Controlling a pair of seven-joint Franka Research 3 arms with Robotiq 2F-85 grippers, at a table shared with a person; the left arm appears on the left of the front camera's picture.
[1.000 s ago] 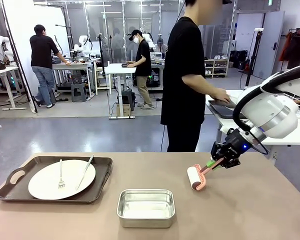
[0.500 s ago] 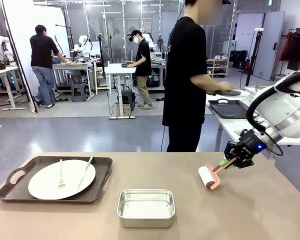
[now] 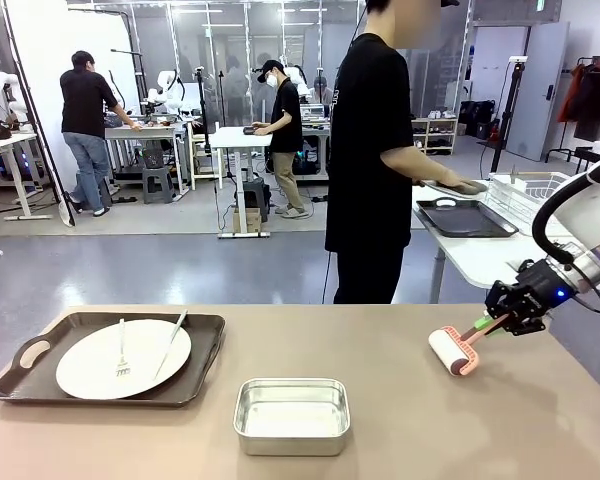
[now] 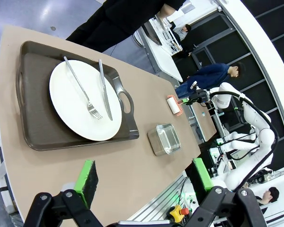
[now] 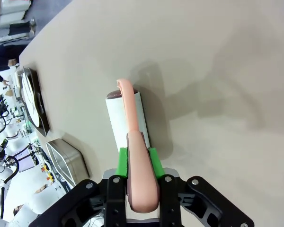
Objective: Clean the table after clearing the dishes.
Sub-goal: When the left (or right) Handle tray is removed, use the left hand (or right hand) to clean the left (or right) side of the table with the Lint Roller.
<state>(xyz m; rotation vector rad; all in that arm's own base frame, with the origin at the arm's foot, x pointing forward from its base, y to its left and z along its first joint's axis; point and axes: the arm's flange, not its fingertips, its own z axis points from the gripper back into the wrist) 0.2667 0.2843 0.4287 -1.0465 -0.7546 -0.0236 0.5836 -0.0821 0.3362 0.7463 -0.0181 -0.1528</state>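
Pink lint roller (image 3: 452, 352) is clenched by right tool (image 3: 492, 322) on matte tan counter (image 3: 410, 430). Left tool (image 4: 144, 174) is released, empty. Plate (image 3: 90, 368) on tray (image 3: 202, 345) and steel pan (image 3: 292, 415) are set there.

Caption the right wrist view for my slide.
Right end effector grips a pink lint roller on the tan table.

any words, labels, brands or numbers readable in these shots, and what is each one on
None can be read.
Lint roller, steel pan, plate, tray: no print shows on any of them.
Anything farther off is too small or blurred to read.
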